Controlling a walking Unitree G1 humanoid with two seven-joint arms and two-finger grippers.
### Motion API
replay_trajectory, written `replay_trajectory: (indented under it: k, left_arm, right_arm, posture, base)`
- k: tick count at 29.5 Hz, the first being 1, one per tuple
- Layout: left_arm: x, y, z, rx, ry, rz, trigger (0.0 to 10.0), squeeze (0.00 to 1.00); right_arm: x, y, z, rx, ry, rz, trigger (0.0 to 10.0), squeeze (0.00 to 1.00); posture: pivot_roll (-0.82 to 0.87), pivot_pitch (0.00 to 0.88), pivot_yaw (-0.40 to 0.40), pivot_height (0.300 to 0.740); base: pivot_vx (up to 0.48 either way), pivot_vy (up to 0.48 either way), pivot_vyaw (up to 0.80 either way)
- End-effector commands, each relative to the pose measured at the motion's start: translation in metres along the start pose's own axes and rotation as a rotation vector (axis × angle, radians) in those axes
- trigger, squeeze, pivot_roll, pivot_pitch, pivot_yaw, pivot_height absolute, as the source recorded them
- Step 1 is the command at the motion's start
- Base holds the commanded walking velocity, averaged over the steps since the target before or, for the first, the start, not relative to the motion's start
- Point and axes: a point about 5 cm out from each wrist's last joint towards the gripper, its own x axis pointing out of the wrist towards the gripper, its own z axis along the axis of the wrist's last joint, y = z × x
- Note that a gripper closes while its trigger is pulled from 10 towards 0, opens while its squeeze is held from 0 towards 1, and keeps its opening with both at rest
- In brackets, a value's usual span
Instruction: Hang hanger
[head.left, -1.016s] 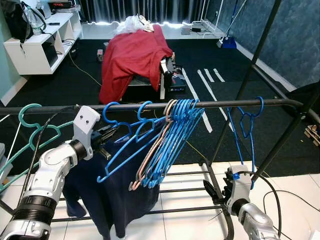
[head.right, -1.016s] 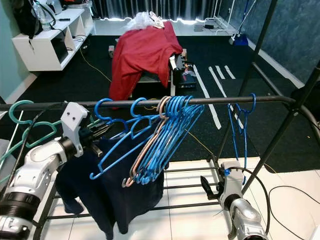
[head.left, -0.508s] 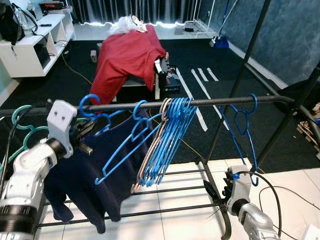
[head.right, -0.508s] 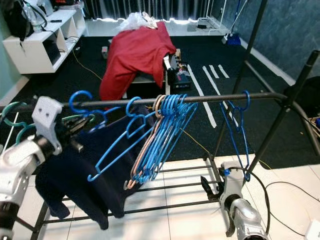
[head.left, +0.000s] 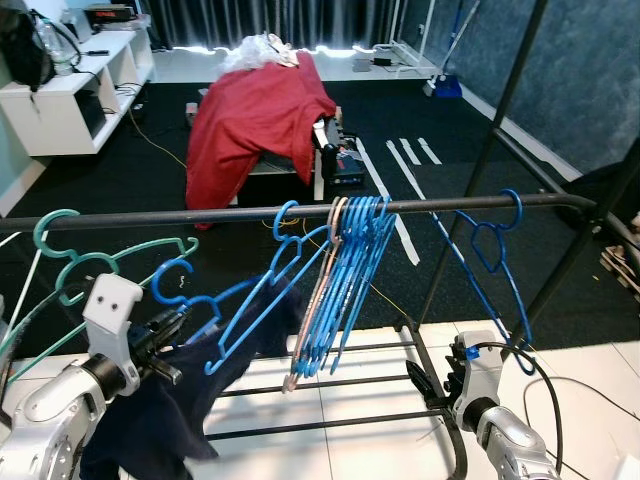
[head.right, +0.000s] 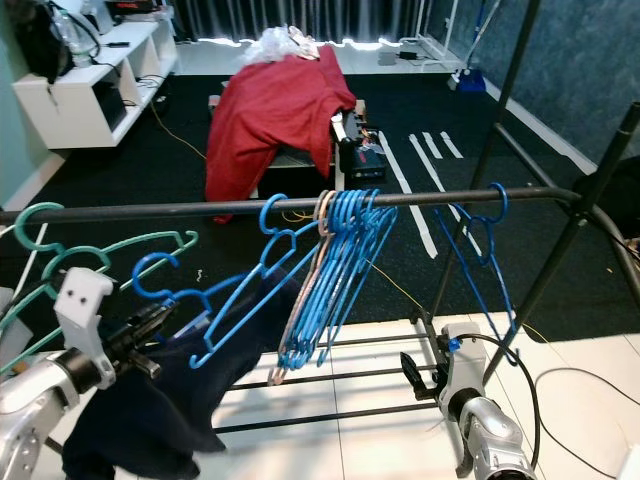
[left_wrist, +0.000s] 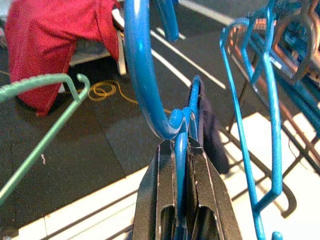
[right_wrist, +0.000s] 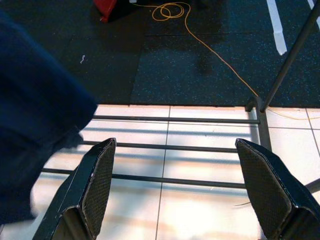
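While the left gripper (left_wrist: 182, 200) is clamped on the neck of a blue hanger (head.left: 200, 300), that hanger sits below the black rail (head.left: 300, 212) of the clothes rack, its hook (head.left: 172, 280) free in the air and not on the rail. A dark navy garment (head.left: 165, 410) hangs from the held hanger and drapes beneath the gripper. In the left wrist view, the two black fingers (left_wrist: 155, 200) press against either side of the hanger's neck, with the hook curving upward just beyond them.

On the rail, a green hanger (head.left: 70, 265) hangs at the robot's left end. A cluster of blue hangers (head.left: 350, 270) with one pink hanger (head.left: 318, 300) among them hangs near the middle of the rail. A single blue hanger (head.left: 495, 250) hangs well apart toward the robot's right end.

The right gripper (right_wrist: 175, 195) is held low near the rack's base, its fingers spread wide with nothing between them, above white floor tiles (right_wrist: 200, 210) and the lower rack bars (right_wrist: 175, 148).

Behind the rack, a red cloth (head.left: 255, 115) is draped over an object on the dark floor, and a white shelf unit (head.left: 70, 85) stands at the robot's far left.
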Motion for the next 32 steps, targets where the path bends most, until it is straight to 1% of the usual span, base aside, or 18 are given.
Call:
replay_trajectory:
  k: [1, 2, 3, 5, 6, 7, 8, 9, 10, 12, 14, 16, 21, 23, 27, 30, 31, 32]
  left_arm:
    - [-0.001, 0.001, 0.008, -0.008, -0.028, -0.003, 8.9, 0.0]
    - [-0.001, 0.001, 0.008, -0.008, -0.028, -0.003, 8.9, 0.0]
    - [-0.004, 0.002, 0.004, -0.014, -0.002, 0.007, 10.0, 0.0]
    - [-0.004, 0.002, 0.004, -0.014, -0.002, 0.007, 10.0, 0.0]
    - [-0.006, 0.003, -0.004, -0.031, 0.033, 0.032, 10.0, 0.0]
    - [-0.01, 0.002, -0.018, -0.03, 0.095, 0.078, 10.0, 0.0]
    - [-0.01, 0.002, -0.018, -0.03, 0.095, 0.078, 10.0, 0.0]
    - [-0.013, -0.008, -0.039, -0.062, 0.173, 0.115, 10.0, 0.0]
    - [-0.013, -0.008, -0.039, -0.062, 0.173, 0.115, 10.0, 0.0]
    - [-0.014, -0.018, -0.047, -0.09, 0.199, 0.105, 10.0, 0.0]
    - [-0.014, -0.018, -0.047, -0.09, 0.199, 0.105, 10.0, 0.0]
    - [-0.015, -0.023, -0.053, -0.109, 0.216, 0.096, 10.0, 0.0]
    - [-0.017, -0.021, -0.055, -0.112, 0.229, 0.098, 10.0, 0.0]
    - [-0.019, -0.013, -0.053, -0.091, 0.233, 0.101, 10.0, 0.0]
    - [-0.02, -0.01, -0.051, -0.08, 0.233, 0.101, 10.0, 0.0]
    - [-0.021, -0.004, -0.044, -0.056, 0.228, 0.089, 10.0, 0.0]
    - [-0.021, 0.0, -0.039, -0.035, 0.225, 0.08, 10.0, 0.0]
    - [-0.021, 0.0, -0.039, -0.035, 0.225, 0.08, 10.0, 0.0]
  right_arm:
    - [-0.001, 0.0, -0.003, 0.011, 0.01, -0.002, 10.0, 0.0]
    - [-0.001, 0.0, -0.003, 0.011, 0.01, -0.002, 10.0, 0.0]
    - [0.0, 0.001, -0.002, 0.011, 0.008, -0.002, 10.0, 0.0]
    - [0.0, 0.001, -0.002, 0.011, 0.008, -0.002, 10.0, 0.0]
    - [0.0, 0.001, -0.002, 0.011, 0.007, -0.001, 10.0, 0.0]
    - [0.0, 0.002, -0.001, 0.011, 0.005, 0.0, 10.0, 0.0]
    - [0.0, 0.002, -0.001, 0.011, 0.005, 0.0, 10.0, 0.0]
    - [0.001, 0.002, -0.001, 0.01, 0.004, 0.002, 10.0, 0.0]
    - [0.001, 0.002, -0.001, 0.01, 0.004, 0.002, 10.0, 0.0]
    - [0.001, 0.002, 0.0, 0.009, 0.005, 0.004, 10.0, 0.0]
    - [0.001, 0.002, 0.0, 0.009, 0.005, 0.004, 10.0, 0.0]
    - [0.001, 0.002, 0.0, 0.007, 0.005, 0.007, 10.0, 0.0]
    - [0.002, 0.002, 0.0, 0.004, 0.006, 0.008, 10.0, 0.0]
    - [0.002, 0.002, 0.001, 0.0, 0.007, 0.009, 10.0, 0.0]
    - [0.002, 0.002, 0.001, -0.002, 0.008, 0.009, 10.0, 0.0]
    - [0.002, 0.002, 0.001, -0.005, 0.009, 0.009, 10.0, 0.0]
    - [0.002, 0.002, 0.001, -0.005, 0.01, 0.005, 10.0, 0.0]
    - [0.002, 0.002, 0.001, -0.005, 0.01, 0.005, 10.0, 0.0]
  posture:
    - [-0.04, 0.059, -0.007, 0.74]
    - [-0.04, 0.059, -0.007, 0.74]
    - [-0.04, 0.06, -0.005, 0.74]
    - [-0.04, 0.06, -0.005, 0.74]
    - [-0.04, 0.06, -0.004, 0.74]
    - [-0.04, 0.06, -0.004, 0.74]
    - [-0.04, 0.06, -0.004, 0.74]
    - [-0.03, 0.059, -0.007, 0.74]
    - [-0.03, 0.059, -0.007, 0.74]
    - [-0.03, 0.06, -0.009, 0.74]
    - [-0.03, 0.06, -0.009, 0.74]
    - [-0.03, 0.06, -0.009, 0.74]
    - [-0.04, 0.06, -0.009, 0.74]
    - [-0.04, 0.06, -0.009, 0.74]
    - [-0.04, 0.06, -0.009, 0.74]
    - [-0.04, 0.06, -0.013, 0.74]
    - [-0.04, 0.06, -0.011, 0.74]
    - [-0.04, 0.06, -0.011, 0.74]
  base:
    - [0.0, 0.0, 0.0]
    - [0.0, 0.0, 0.0]
    - [0.0, 0.0, 0.0]
    - [0.0, 0.0, 0.0]
    - [0.0, 0.0, 0.0]
    - [0.0, 0.0, 0.0]
    - [0.0, 0.0, 0.0]
    - [-0.379, 0.0, 0.0]
    - [-0.379, 0.0, 0.0]
    - [-0.386, 0.0, 0.0]
    - [-0.39, 0.0, 0.0]
    - [-0.401, 0.0, 0.0]
    - [-0.401, 0.0, 0.0]
    - [-0.398, 0.0, 0.0]
    - [-0.398, 0.0, 0.0]
    - [-0.419, 0.0, 0.0]
    - [-0.424, 0.0, 0.0]
    - [-0.424, 0.0, 0.0]
